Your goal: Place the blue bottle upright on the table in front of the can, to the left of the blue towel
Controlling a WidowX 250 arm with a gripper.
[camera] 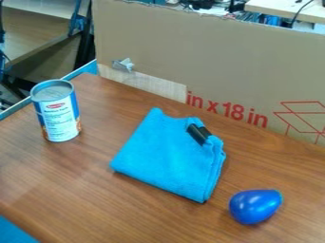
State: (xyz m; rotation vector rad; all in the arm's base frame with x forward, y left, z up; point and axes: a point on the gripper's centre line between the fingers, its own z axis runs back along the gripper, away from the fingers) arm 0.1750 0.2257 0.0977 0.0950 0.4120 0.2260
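Centrally, find folded blue cloth (pixel 166 159) on wooden table (pixel 95 190), black piece (pixel 197 134) atop toward one-thirty. Note blue egg-shaped object (pixel 254 206) at four o'clock, upright can (pixel 59 116) at ten. Cannot tell claw state. For secure grip, pinch layers together, avoiding black piece.

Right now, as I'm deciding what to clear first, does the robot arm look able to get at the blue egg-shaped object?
Probably, though its reach is hard to judge: the blue egg-shaped object lies uncovered on the wooden table, apart from the folded cloth, with nothing over it.
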